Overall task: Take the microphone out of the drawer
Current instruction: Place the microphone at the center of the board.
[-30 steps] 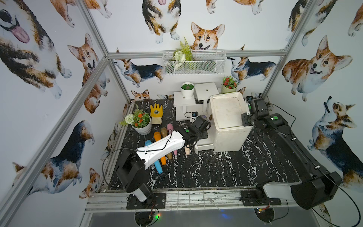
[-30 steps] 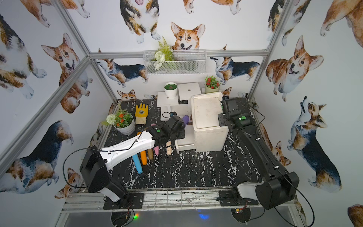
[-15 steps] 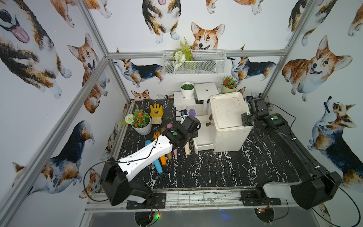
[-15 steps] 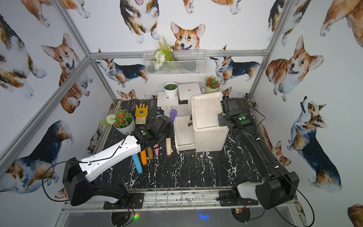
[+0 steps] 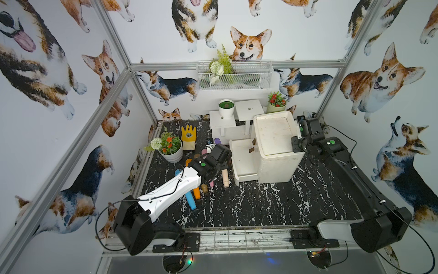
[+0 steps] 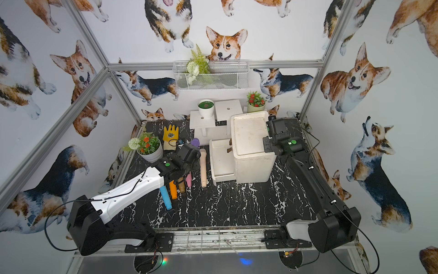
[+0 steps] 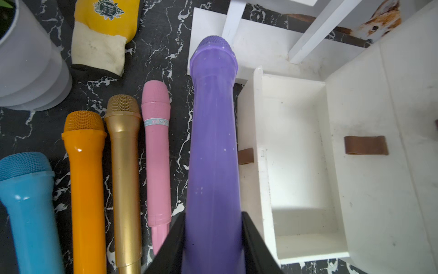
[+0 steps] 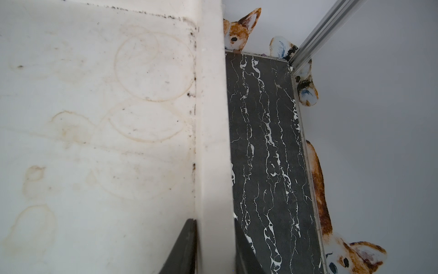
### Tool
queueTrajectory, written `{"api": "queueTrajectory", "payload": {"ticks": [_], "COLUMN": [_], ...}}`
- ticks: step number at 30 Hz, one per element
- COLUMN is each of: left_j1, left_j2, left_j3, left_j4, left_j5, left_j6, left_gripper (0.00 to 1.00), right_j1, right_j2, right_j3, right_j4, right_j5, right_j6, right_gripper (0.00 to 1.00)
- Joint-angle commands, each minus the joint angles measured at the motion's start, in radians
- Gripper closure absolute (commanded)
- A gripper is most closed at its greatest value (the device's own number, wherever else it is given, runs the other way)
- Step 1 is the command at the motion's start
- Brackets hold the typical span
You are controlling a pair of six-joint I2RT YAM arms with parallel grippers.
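Black marble-veined counter (image 5: 260, 206) fills a booth walled with corgi prints. In both top views a white cabinet (image 5: 277, 147) stands on it, its drawer (image 5: 244, 163) pulled out on the side facing the left arm. The left tool (image 5: 216, 146) hangs just past the drawer's outer wall, away from the white cabinet, closed around the purple microphone (image 6: 195, 142). The microphone's head pokes out beyond the tool, and it is outside the drawer, held up off the counter. A beige microphone (image 6: 203, 166) lies on the counter between that tool and the drawer. The right tool (image 5: 297, 132) sits at the top edge of the white cabinet, on the side opposite the drawer.

From the left wrist, two dark fingers (image 7: 170, 242) press the purple microphone (image 7: 213, 142) from both sides. Farther from the white cabinet, a pink microphone (image 7: 157, 154), a gold microphone (image 7: 124, 166), an orange microphone (image 7: 86, 178) and a blue microphone (image 7: 26, 201) lie side by side with their heads the same way. A yellow glove (image 7: 104, 35) lies beyond their heads.

From the right wrist, the right tool (image 8: 215, 249) is clamped on the raised rim of the white cabinet (image 8: 94, 118). One finger is on the stained top and the other hangs over the counter (image 8: 265, 142).
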Motion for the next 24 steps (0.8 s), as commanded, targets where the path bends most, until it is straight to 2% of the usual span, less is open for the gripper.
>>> {"api": "queueTrajectory", "payload": {"ticks": [1, 11, 24], "left_j1": [0.027, 0.063, 0.067], "left_j2": [-0.013, 0.032, 0.113], "left_j3": [-0.032, -0.085, -0.116], "left_j4": [0.008, 0.045, 0.096], "left_j5": [-0.005, 0.041, 0.107], "left_j6": [-0.013, -0.025, -0.059], "left_gripper": [1.0, 1.0, 1.0], "right_j1": [0.015, 0.016, 0.016], "right_j2": [0.042, 0.046, 0.046], "right_j3": [-0.032, -0.033, -0.034], "right_j4": [-0.263, -0.264, -0.263], "right_j5": [-0.159, -0.158, -0.153], "right_j6": [-0.044, -0.045, -0.044], "right_gripper": [0.74, 0.74, 0.74]}}
